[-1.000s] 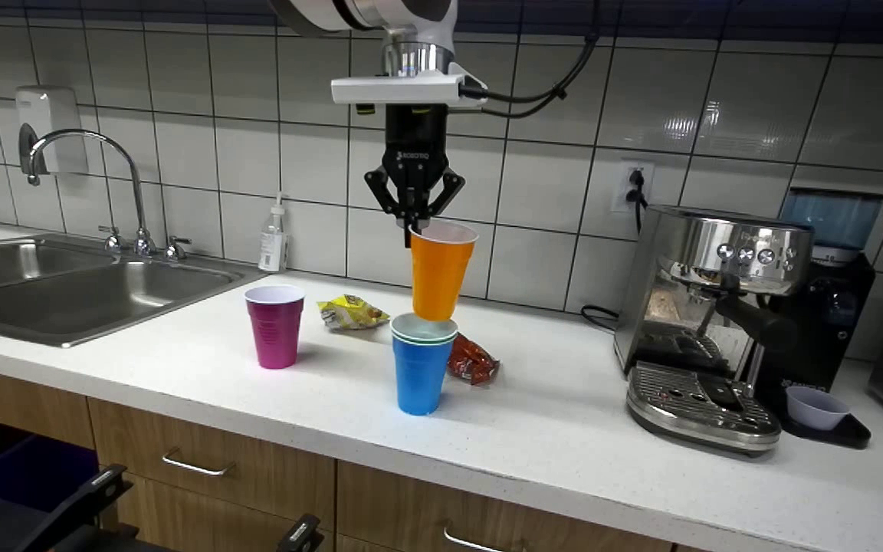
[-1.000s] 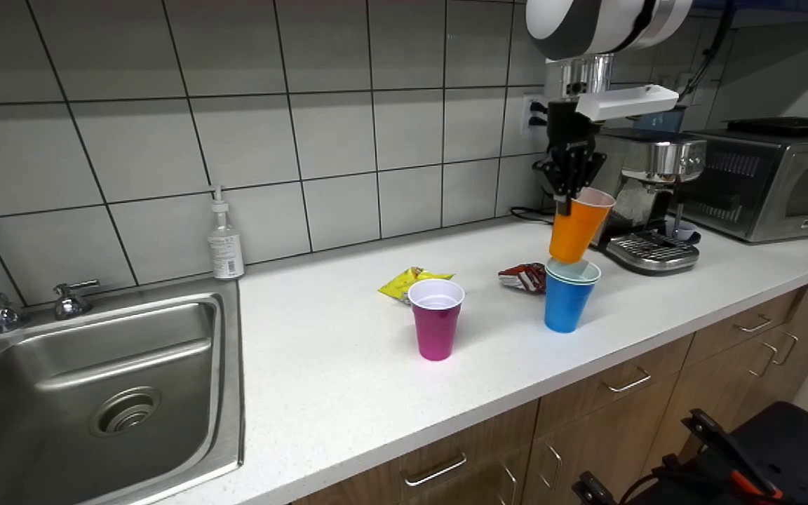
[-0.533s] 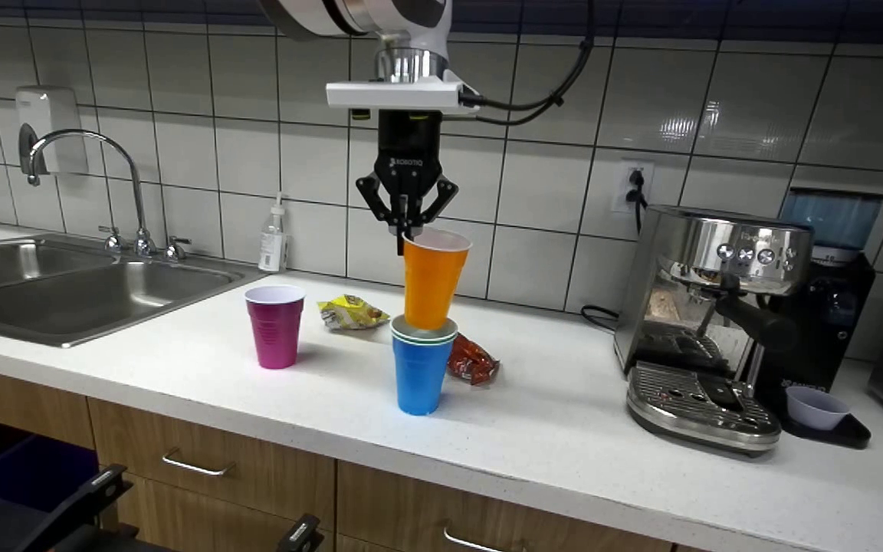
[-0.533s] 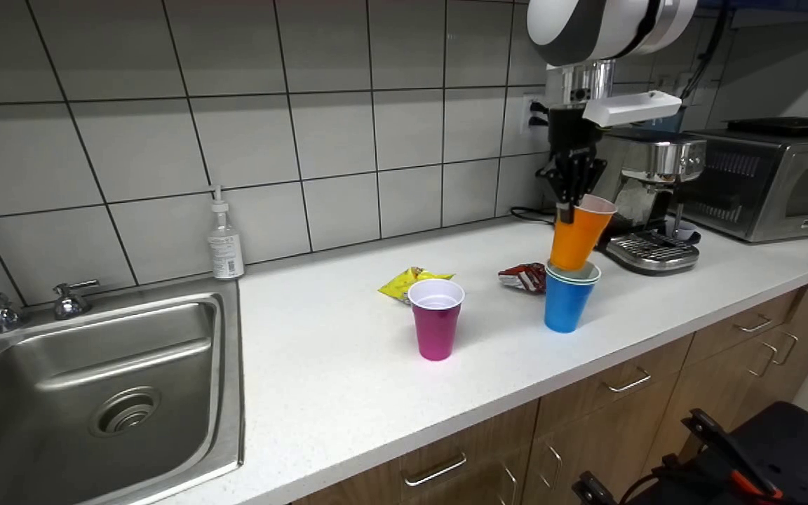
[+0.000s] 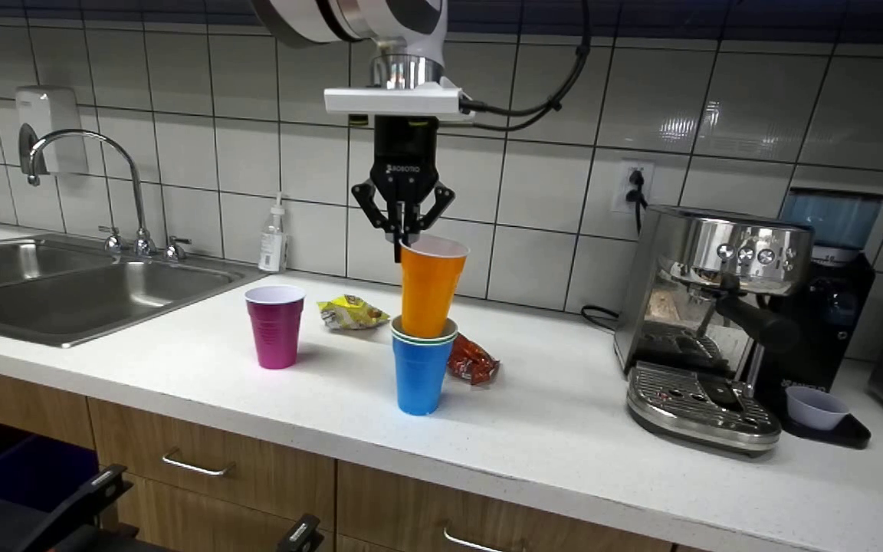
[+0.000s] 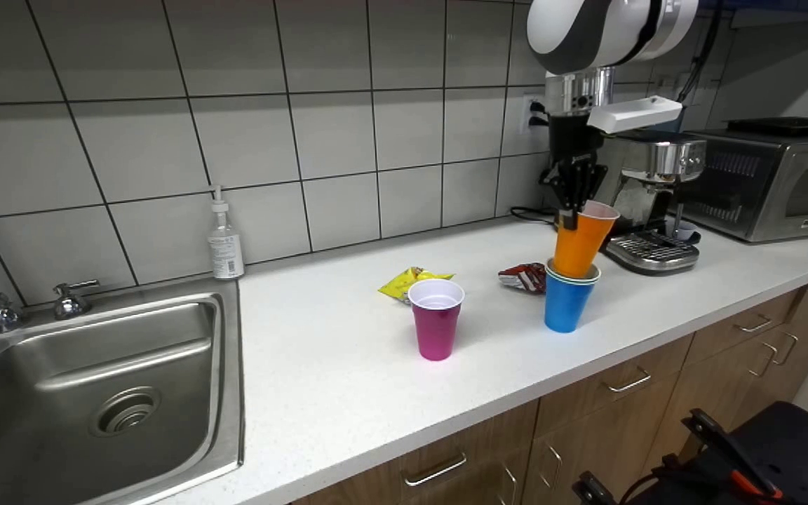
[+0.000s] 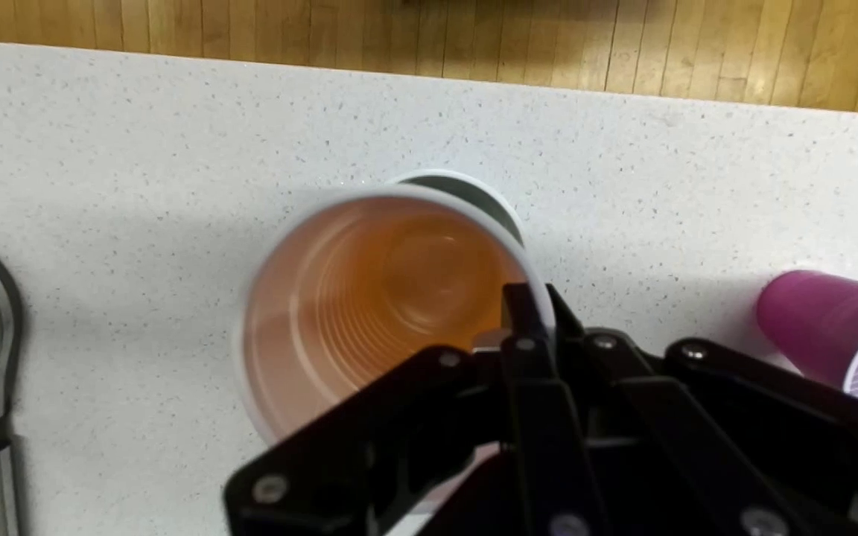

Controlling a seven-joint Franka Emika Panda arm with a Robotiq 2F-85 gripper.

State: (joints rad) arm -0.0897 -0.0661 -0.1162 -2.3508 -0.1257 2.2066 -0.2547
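Near frame centre, the gripper [image 5: 405,245] pinches a tapered orange cup [image 5: 431,295] over blue cup [image 5: 420,383]; speckled counter [image 5: 556,422] below, tiles [image 5: 545,192] behind.

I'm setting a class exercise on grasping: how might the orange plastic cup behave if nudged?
The orange plastic cup looks thin-walled, so it's probably light and may flex. The claw pinches one side of its rim, so swivelling seems likely.

at least four cups [image 5: 431,293], two snack bags [image 5: 352,313]
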